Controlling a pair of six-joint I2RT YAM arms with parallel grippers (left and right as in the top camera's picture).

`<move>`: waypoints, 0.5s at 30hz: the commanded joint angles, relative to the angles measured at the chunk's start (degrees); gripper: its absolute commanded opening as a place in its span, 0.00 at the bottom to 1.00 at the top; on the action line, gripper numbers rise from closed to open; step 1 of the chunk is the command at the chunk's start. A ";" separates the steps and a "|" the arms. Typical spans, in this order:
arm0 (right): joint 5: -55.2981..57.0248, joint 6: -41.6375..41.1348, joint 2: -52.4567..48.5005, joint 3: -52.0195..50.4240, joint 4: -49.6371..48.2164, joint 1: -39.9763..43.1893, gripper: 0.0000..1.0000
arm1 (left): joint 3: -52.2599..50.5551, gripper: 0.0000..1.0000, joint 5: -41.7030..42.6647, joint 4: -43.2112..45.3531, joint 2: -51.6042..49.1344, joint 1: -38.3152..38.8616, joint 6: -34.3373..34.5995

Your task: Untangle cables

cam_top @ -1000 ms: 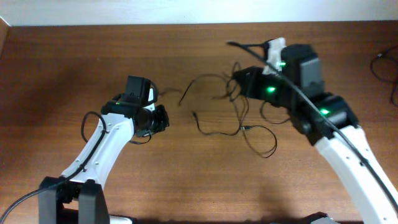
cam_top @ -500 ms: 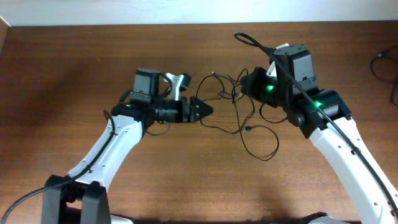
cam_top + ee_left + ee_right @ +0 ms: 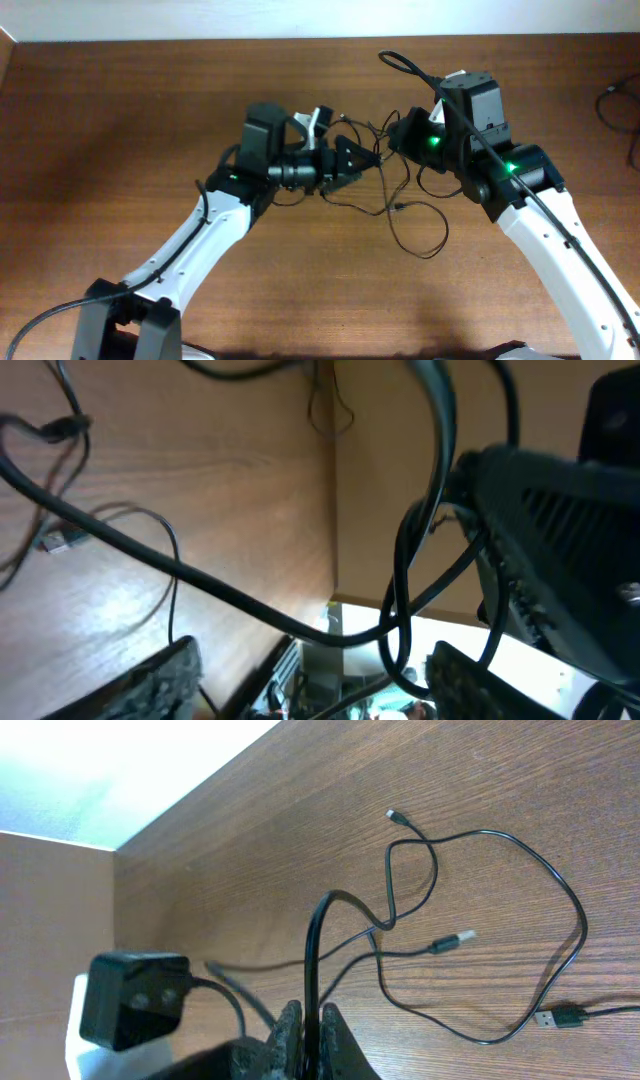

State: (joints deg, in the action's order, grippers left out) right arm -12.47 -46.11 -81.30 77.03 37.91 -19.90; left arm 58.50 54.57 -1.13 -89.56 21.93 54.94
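The cables are thin black cords, knotted between the two grippers, with loose loops trailing onto the wooden table. My left gripper reaches in from the left and stands open right at the knot. In the left wrist view, black strands cross the gap of the left gripper without being pinched. My right gripper is shut on one black cable that rises from its jaws. Loops with a silver plug and a black plug lie on the wood beyond.
The right arm's own thicker cable loops up near the table's far edge. Another dark cord lies at the far right edge. A pale wall runs along the back. The left arm's black fingers reach close beside the right gripper.
My left arm has swung right, from mid-left of the table up to the knot, and its jaws have opened. The right gripper sank slightly early on, then held still, shut on its cable.
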 commanded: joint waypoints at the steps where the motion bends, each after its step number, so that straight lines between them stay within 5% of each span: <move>1: 0.72 0.20 -0.09 0.48 -0.13 0.04 0.04 | 0.31 0.70 -0.83 0.22 0.50 1.53 1.64; 8: 0.72 0.17 -0.09 0.48 0.39 0.04 0.04 | 0.31 0.73 -4.48 0.24 0.50 2.32 3.82; 15: 0.70 0.17 -0.09 0.48 0.50 0.04 0.04 | 0.31 0.47 -6.21 0.28 0.50 4.42 3.78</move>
State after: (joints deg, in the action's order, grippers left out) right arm -12.47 -46.09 -81.30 77.03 38.65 -19.90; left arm 58.50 50.37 -0.97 -89.56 24.71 58.43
